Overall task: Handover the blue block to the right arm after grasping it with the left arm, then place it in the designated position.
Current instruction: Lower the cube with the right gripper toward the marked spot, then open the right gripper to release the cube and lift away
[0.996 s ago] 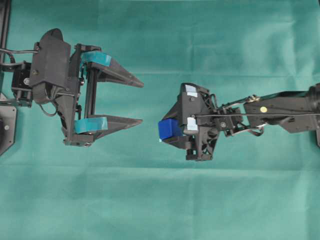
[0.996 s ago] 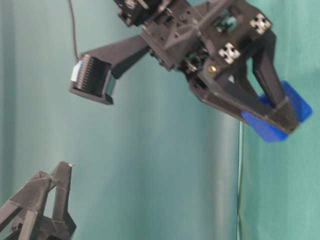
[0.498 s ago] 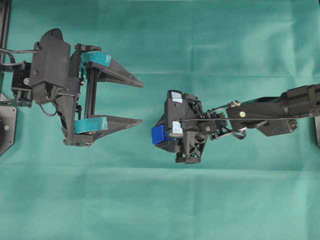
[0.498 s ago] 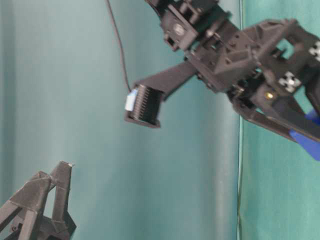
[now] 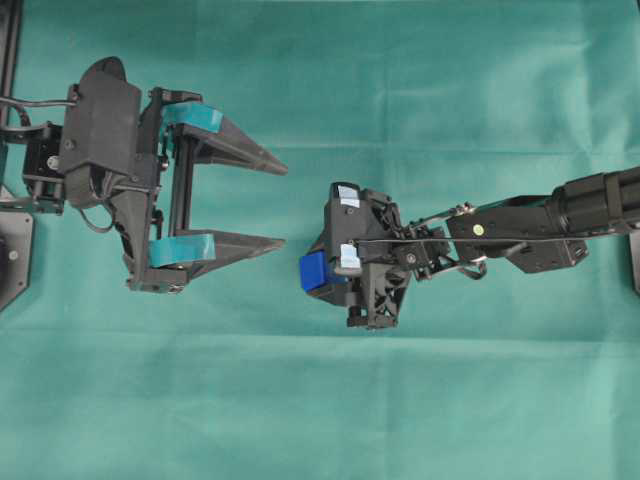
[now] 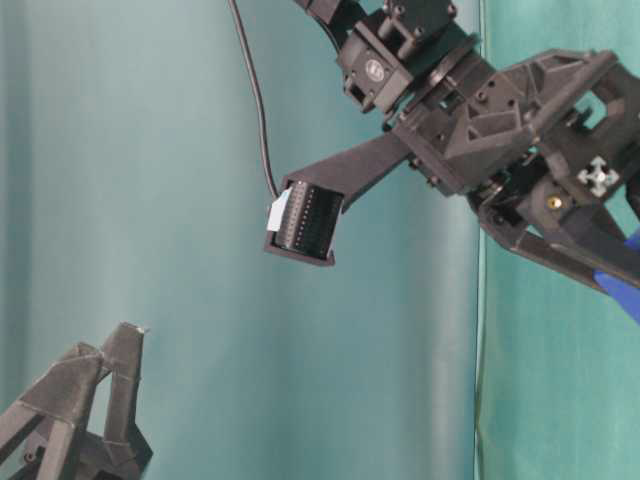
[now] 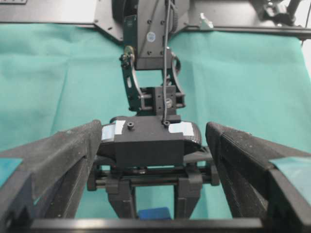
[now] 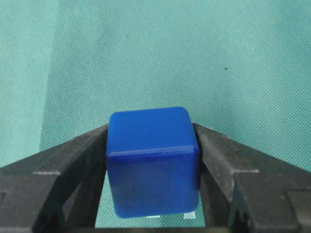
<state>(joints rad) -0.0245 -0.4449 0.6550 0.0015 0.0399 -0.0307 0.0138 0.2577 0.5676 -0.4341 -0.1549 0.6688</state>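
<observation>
My right gripper [image 5: 312, 271], plain black, is shut on the blue block [image 5: 313, 271] and points down at the green cloth near the middle. In the right wrist view the block [image 8: 152, 160] fills the gap between the black fingers [image 8: 63, 165]. Two tiny white marks of the designated position [image 8: 190, 215] peek out just below it. My left gripper [image 5: 284, 205], banded in teal tape, stands open and empty to the left of the block. In its own view, the left gripper [image 7: 154, 131] faces the right gripper, with the block [image 7: 153, 212] low down. At table level the block [image 6: 622, 292] shows at the right edge.
Green cloth [image 5: 400, 80] covers the whole table. A black frame post [image 5: 10, 50] runs along the far left edge. The right arm's base and black rails [image 7: 58, 17] stand at the far side in the left wrist view. A black cable [image 6: 255, 100] hangs above the right gripper.
The right gripper has moved left toward the left gripper and lower, carrying the blue block. The left arm has not moved.
</observation>
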